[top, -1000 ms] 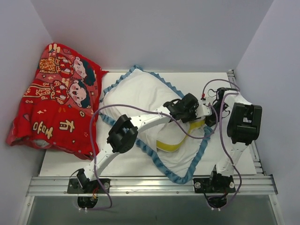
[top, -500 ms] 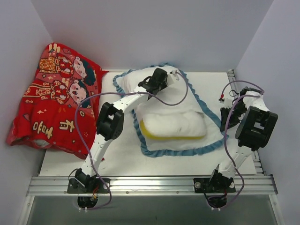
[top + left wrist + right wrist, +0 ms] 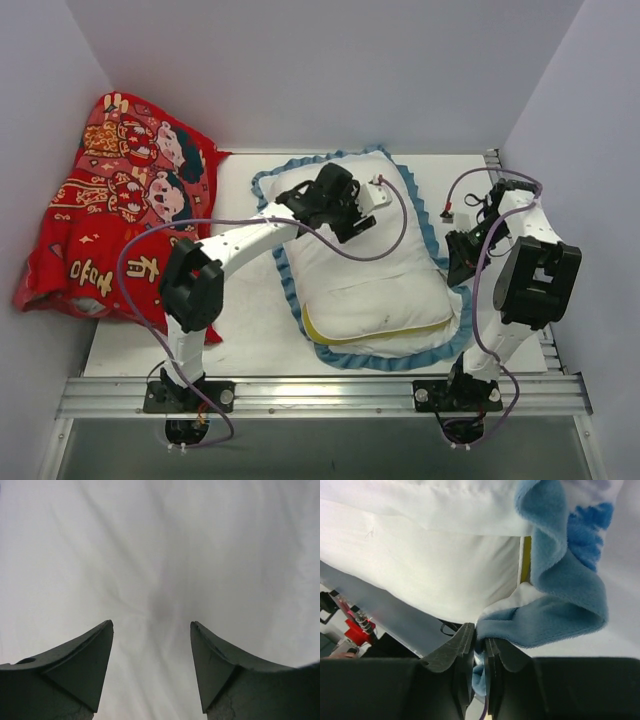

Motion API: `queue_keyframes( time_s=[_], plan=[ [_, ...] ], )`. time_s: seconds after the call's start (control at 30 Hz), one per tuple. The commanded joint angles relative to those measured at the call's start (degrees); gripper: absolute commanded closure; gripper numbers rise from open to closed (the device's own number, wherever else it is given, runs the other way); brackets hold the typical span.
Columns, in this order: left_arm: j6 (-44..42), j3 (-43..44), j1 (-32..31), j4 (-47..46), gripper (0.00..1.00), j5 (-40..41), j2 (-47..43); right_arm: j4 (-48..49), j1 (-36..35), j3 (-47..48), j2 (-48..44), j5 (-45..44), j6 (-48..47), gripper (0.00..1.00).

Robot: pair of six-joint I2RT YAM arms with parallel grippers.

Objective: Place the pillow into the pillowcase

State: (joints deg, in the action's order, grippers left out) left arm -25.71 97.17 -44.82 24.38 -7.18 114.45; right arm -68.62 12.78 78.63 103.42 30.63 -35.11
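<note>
The pillowcase lies in the middle of the table with its white inside up and its blue ruffled trim around it. The white pillow lies in it, its yellow piping showing along the near edge. My left gripper is open, its jaws apart just above white fabric on the far half of the bundle. My right gripper is shut on the blue trim at the case's right edge. The pillow and a strip of yellow piping show just beyond it.
A red cloth with cartoon figures is heaped at the far left, partly over the table's edge. White walls close in the back and both sides. A metal rail runs along the near edge by the arm bases.
The pillow and case have turned and slid; the yellow edge now lies nearer the front. My left gripper drew back onto the far half. My right gripper moved in towards the case's right edge.
</note>
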Motion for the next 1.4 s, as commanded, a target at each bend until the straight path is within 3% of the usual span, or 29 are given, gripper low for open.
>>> queue_keyframes(
  time_s=[0.0, 0.17, 0.27, 0.37, 0.53, 0.63, 0.77, 0.87, 0.9, 1.0, 1.1, 1.13, 1.17, 1.23, 1.33, 1.37],
  plan=[
    [5.41, 2.67, 1.57, 2.94, 0.28, -13.37, -6.17, -6.70, 0.67, -0.94, -1.20, 1.45, -1.36, 0.83],
    [10.22, -1.52, 2.37, 13.13, 0.28, -19.62, -13.79, -5.21, 4.98, 5.03, 0.29, 1.11, 0.92, 0.74],
    [16.37, -11.53, 5.08, 16.92, 0.27, -19.81, -19.16, -1.98, 2.35, 3.82, 4.07, -3.46, 3.46, 0.71],
    [20.69, -18.93, 8.07, 18.33, 0.26, -17.35, -22.17, 2.77, -1.69, 1.27, 6.88, -4.97, 7.16, 0.60],
    [27.20, -18.07, 11.06, 17.54, 0.26, -14.71, -13.49, 3.32, -10.38, -3.03, 8.65, -1.29, 7.26, 0.65],
    [23.63, -12.63, 13.87, 16.67, 0.28, -15.67, -4.70, 2.44, -14.69, -7.17, 5.76, 3.79, 5.15, 0.68],
    [17.82, 6.31, 18.27, 16.83, 0.30, -20.66, 13.97, 1.12, -19.62, -10.95, 2.06, 10.57, 3.12, 0.69],
    [12.64, 34.42, 17.22, 24.37, 0.30, -24.97, 30.22, 2.08, -27.15, -12.80, -1.54, 15.66, 3.99, 0.68],
    [12.18, 51.03, 16.26, 28.14, 0.29, -25.60, 33.96, 2.61, -29.10, -12.97, -2.59, 16.99, 5.57, 0.67],
    [14.46, 66.19, 17.13, 27.40, 0.23, -28.67, 40.06, 6.03, -35.26, -11.66, -7.43, 21.57, 10.48, 0.62],
    [16.83, 58.01, 21.59, 20.75, 0.21, -27.54, 29.64, 7.19, -35.89, -6.84, -10.51, 22.81, 12.96, 0.56],
    [18.40, 45.61, 23.18, 17.66, 0.16, -27.62, 25.42, 7.01, -35.54, -5.00, -11.04, 22.11, 13.14, 0.55],
    [21.55, 39.57, 24.85, 14.76, 0.13, -27.89, 16.85, 7.18, -34.93, -2.19, -11.30, 21.32, 13.40, 0.55],
    [23.68, 24.75, 29.32, 8.68, 0.12, -27.71, 9.07, 7.53, -32.56, 0.90, -11.13, 18.86, 14.54, 0.55],
    [24.57, 12.74, 31.89, 8.75, 0.12, -25.71, -3.77, 11.73, -28.86, 4.07, -10.08, 11.86, 19.36, 0.56],
    [25.44, 3.82, 32.07, 8.75, 0.12, -25.43, -9.72, 11.84, -28.60, 4.68, -9.38, 9.73, 18.77, 0.56]
  ],
)
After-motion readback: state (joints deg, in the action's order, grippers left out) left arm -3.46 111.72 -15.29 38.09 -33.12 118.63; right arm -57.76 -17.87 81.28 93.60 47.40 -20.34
